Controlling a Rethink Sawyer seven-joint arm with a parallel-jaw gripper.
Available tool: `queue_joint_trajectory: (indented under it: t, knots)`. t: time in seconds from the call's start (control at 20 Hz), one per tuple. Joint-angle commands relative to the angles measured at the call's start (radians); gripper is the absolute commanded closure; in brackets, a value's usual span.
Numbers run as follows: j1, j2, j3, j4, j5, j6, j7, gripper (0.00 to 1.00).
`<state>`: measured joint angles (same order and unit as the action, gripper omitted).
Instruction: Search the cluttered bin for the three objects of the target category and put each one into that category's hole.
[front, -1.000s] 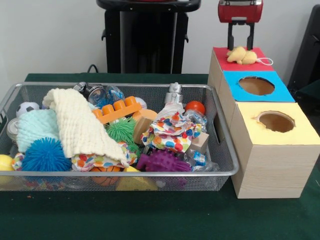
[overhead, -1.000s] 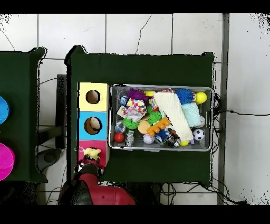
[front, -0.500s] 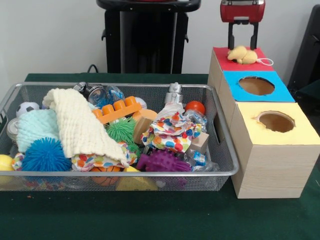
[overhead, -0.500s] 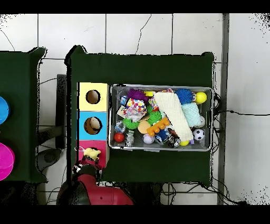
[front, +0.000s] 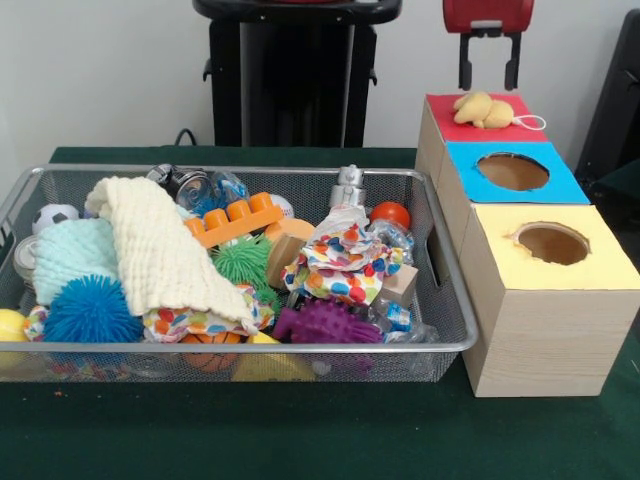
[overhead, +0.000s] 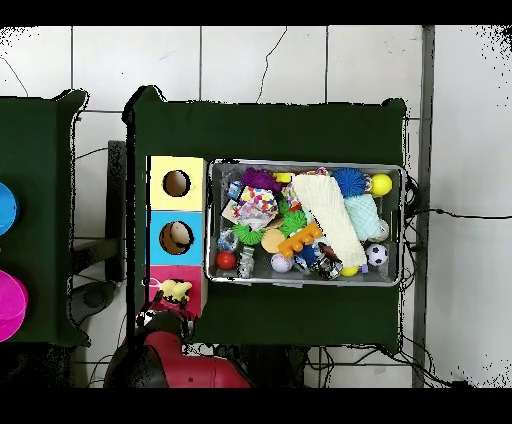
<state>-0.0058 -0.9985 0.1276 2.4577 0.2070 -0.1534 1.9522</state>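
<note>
Since a second ago the gripper has been climbing away from the red-topped box; it is now hanging higher above it, its two black fingers spread apart and holding nothing. Yellow plush toy is staying where it was, lying on the red top right under the gripper, its white loop sticking out to one side. From overhead the toy is sitting on the red panel, not gone down into it, with the red arm just beyond.

Next along the row, the blue-topped box and the yellow-topped box are each showing a round hole.

Wire basket is standing just beside the boxes on the green table cover, nothing in it shifted. It is crowded: cream knitted cloth draped over the pile, blue spiky ball, green spiky ball, purple spiky toy, orange block, spotted cloth, small soccer ball.
</note>
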Motion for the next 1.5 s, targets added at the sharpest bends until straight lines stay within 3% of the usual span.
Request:
queue_joint_trajectory:
  t: [0.05, 0.45, 0.65, 0.8, 0.85, 1.15, 1.35, 1.5]
  knots:
    - [-0.003, -0.066, -0.025, -0.103, 0.028, 0.181, 0.119, 0.0]
    - [0.01, -0.094, -0.074, -0.127, 0.0, 0.217, 0.098, 0.0]
    - [0.059, -0.086, -0.143, -0.155, 0.001, 0.249, 0.089, 0.0]
    - [0.041, -0.09, -0.142, -0.152, -0.01, 0.254, 0.085, 0.0]
    - [0.037, -0.092, -0.141, -0.148, -0.016, 0.257, 0.085, 1.0]
    - [0.063, -0.084, -0.186, -0.168, -0.033, 0.267, 0.065, 1.0]
    - [0.043, -0.085, -0.152, -0.151, -0.018, 0.256, 0.095, 1.0]
    - [0.048, -0.067, -0.161, -0.183, -0.025, 0.253, 0.078, 1.0]
